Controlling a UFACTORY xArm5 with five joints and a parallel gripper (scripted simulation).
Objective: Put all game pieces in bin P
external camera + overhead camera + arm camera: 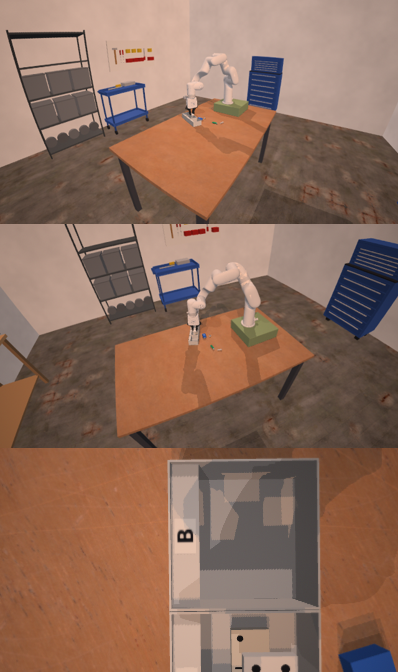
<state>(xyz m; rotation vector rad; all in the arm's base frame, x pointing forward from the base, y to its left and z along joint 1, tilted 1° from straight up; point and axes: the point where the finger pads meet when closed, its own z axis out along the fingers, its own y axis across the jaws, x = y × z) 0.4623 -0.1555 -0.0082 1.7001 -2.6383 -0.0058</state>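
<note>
A row of grey bins (193, 338) stands on the table; it also shows in the exterior view (191, 119). In the wrist view the bin marked B (245, 533) is empty. The bin beside it (245, 643) is cut off at the bottom edge, its letter out of view, and holds a cream domino (248, 640). My gripper (194, 331) hangs right over this row, shut on a white piece with black dots (270, 663), which sits above the domino. A blue piece (367, 660) lies on the table just beside that bin.
A green item (212, 347), a small silver bolt (219, 350) and a tiny grey part (210, 335) lie on the table right of the bins. The arm's green base block (254, 330) stands further right.
</note>
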